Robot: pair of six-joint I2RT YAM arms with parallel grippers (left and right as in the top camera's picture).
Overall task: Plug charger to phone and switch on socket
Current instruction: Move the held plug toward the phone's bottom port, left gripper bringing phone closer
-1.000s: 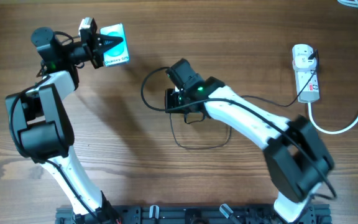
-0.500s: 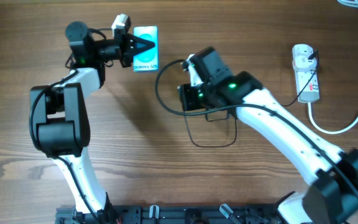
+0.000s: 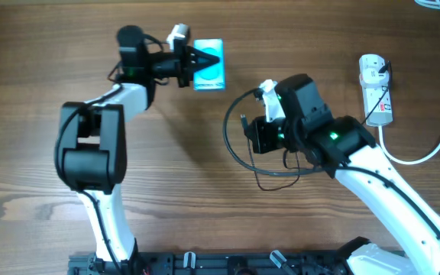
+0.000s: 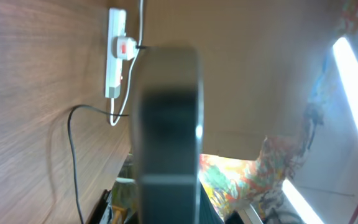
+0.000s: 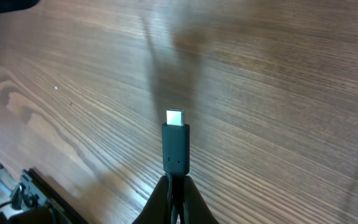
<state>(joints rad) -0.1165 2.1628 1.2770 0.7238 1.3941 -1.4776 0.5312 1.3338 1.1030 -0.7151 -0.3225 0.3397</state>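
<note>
Left gripper [image 3: 199, 61], clamped on phone [image 3: 212, 76], has swung right above the bench [image 3: 166, 176]. Right gripper [image 5: 176, 190] pinches charger [image 5: 176, 146] behind its tip and has shifted right too. Phone and plug are nearer now; port prob. faces plug, but wrist view is blurred. Socket [image 3: 376, 90] untouched.

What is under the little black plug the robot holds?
Only bare brown wooden table shows beneath the black cable's silver-tipped plug, pinched in the right gripper. The gripper hides the cable behind it.
</note>
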